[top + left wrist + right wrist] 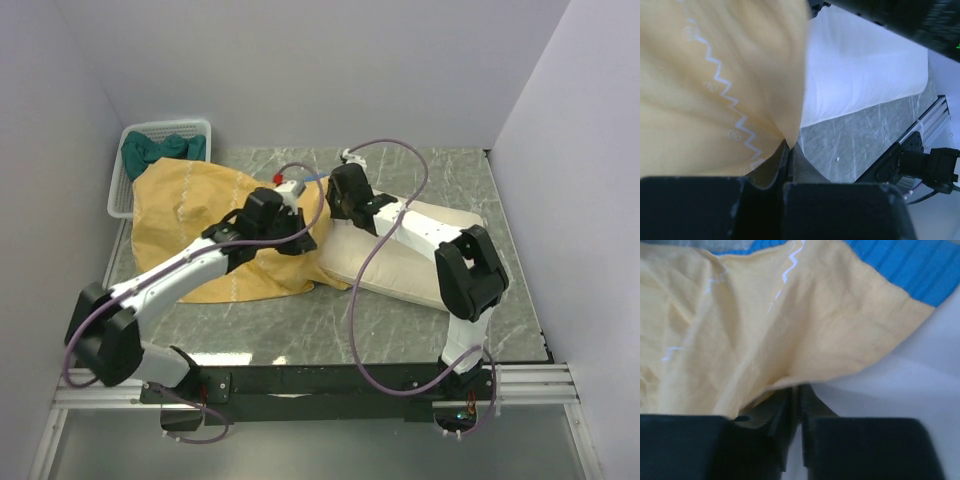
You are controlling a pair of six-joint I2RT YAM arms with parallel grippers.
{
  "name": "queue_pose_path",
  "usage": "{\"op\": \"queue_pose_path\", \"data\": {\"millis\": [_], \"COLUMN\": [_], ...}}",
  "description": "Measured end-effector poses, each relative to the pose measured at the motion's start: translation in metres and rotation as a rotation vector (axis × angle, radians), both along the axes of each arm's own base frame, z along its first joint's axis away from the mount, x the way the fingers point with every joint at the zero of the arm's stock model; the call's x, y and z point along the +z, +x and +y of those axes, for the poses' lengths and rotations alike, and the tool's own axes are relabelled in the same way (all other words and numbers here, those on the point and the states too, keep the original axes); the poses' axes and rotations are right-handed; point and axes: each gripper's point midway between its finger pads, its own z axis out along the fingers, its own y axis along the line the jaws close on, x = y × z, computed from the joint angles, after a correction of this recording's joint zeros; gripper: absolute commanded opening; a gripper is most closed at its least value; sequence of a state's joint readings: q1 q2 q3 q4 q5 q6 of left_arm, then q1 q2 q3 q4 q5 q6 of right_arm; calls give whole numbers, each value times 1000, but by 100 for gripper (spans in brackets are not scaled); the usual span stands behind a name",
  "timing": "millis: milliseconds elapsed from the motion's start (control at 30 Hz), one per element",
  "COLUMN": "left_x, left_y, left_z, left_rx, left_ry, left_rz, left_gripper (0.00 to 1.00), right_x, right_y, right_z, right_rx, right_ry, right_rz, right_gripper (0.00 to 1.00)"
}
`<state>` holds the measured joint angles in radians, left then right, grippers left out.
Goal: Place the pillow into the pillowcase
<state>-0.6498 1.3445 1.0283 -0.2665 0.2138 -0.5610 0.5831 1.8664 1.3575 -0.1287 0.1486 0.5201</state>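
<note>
Mustard-yellow pillowcase (215,215) (1) lies left on the bench (300,330), touching 1 cream pillow (385,272) at right. 2 arms reach inward: left end effector (788,152) pinches pillowcase fabric; right end effector (800,392) narrow at hem, grip unclear.

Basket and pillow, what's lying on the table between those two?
The pillowcase, bunched with its mustard-yellow side out, fills the stretch between the white basket and the pillow; the top external view shows it.

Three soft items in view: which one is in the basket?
The dark green cloth, bunched in the white basket at the far left; the pillowcase and pillow lie on the table.
</note>
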Motion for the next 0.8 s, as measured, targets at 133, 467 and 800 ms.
{"op": "queue_pose_path", "data": {"millis": [133, 467, 800], "left_x": [-20, -24, -30], "left_y": [5, 17, 25], "left_z": [-25, -27, -34], "left_rx": [-44, 11, 18], "left_ry": [22, 55, 101], "left_rz": [47, 69, 77], "left_gripper": [1, 3, 2], "right_x": [28, 72, -9], "right_y": [-2, -21, -103], "right_z": [-6, -122, -297], "right_rx": [-14, -209, -634], "right_ry": [55, 99, 41], "right_rz": [-23, -95, 34], "right_gripper": [71, 94, 100]}}
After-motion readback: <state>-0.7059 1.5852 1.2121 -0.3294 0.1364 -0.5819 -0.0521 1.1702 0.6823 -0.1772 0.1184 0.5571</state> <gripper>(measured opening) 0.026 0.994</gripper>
